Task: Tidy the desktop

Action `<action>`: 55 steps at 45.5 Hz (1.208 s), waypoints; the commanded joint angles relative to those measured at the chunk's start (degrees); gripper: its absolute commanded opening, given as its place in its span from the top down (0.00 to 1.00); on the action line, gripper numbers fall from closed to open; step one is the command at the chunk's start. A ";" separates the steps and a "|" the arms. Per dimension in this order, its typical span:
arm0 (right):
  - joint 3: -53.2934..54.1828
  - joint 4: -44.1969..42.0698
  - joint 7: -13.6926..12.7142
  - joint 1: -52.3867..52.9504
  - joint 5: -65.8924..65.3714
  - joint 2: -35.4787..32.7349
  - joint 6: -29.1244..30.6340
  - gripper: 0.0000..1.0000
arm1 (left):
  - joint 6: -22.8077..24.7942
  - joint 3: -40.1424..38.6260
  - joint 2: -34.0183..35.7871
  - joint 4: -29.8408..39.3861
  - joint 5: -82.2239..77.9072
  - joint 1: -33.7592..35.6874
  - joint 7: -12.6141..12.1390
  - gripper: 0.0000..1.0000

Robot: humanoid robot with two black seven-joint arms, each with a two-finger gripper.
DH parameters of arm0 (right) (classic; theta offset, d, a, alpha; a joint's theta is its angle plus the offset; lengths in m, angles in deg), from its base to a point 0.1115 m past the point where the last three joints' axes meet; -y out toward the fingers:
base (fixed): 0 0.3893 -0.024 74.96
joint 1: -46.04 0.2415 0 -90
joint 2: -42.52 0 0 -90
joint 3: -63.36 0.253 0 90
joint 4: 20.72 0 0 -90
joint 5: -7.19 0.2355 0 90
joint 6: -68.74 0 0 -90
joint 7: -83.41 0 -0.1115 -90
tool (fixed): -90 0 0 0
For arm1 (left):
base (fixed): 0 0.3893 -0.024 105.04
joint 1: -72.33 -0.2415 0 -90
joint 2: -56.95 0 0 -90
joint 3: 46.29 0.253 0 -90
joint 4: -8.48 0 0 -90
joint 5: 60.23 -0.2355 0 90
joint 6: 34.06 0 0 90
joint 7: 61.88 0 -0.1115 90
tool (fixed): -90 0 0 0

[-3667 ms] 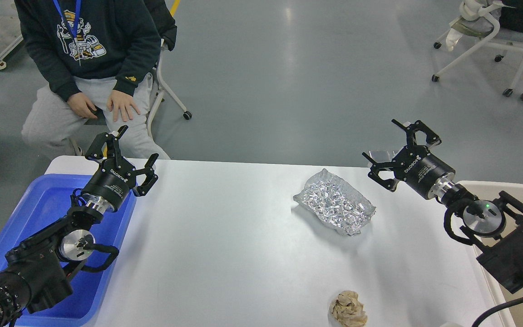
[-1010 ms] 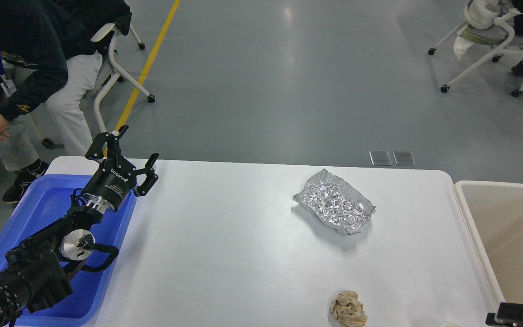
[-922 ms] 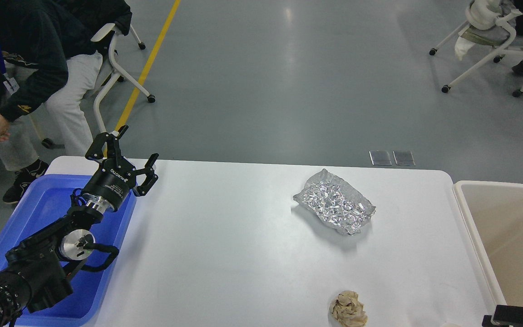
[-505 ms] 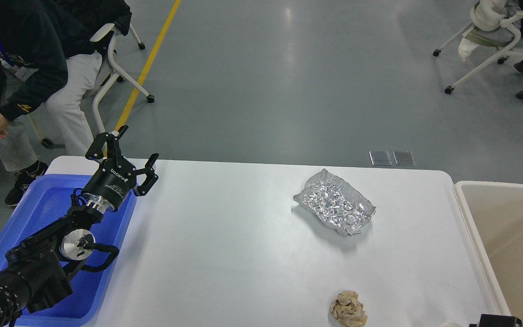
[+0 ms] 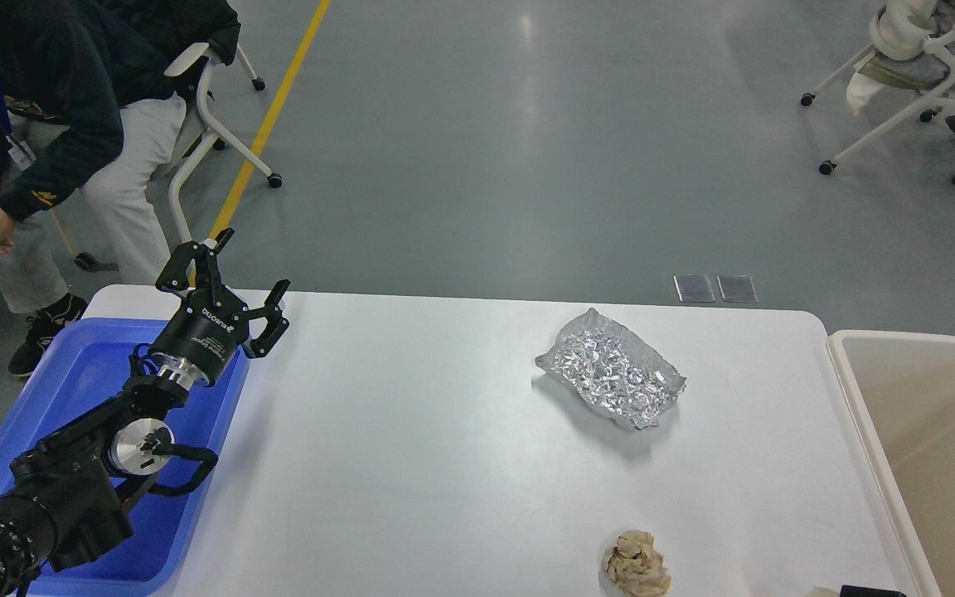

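Observation:
The white desktop fills the middle of the head view. A crumpled sheet of silver foil lies on its far right part. A crumpled brown paper ball lies near the front edge. My left gripper is open and empty. It hovers over the desktop's far left corner, above the rim of the blue tub, far from both pieces of litter. Of my right arm only a thin dark sliver shows at the bottom edge. Its gripper is out of view.
A beige bin stands against the desktop's right end. A seated person and a white chair are beyond the far left corner. Another wheeled chair is at the far right.
My right arm has pulled back from above the desktop's far right corner and sunk below the bottom edge. The person has shifted left. The left arm, foil and paper ball have not moved.

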 commanded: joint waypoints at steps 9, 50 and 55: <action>-3.60 -2.84 0.53 0.01 -1.89 3.42 -3.84 0.00 | 0.00 0.00 0.00 0.00 0.00 0.00 0.00 0.00; -6.59 -5.48 4.83 -0.08 -5.32 3.51 -9.11 1.00 | 0.00 0.00 0.00 0.00 0.00 0.00 0.00 0.00; -6.24 -4.78 5.01 -0.08 -5.24 1.85 -9.38 1.00 | 0.00 0.00 0.00 0.00 0.00 0.00 0.00 0.00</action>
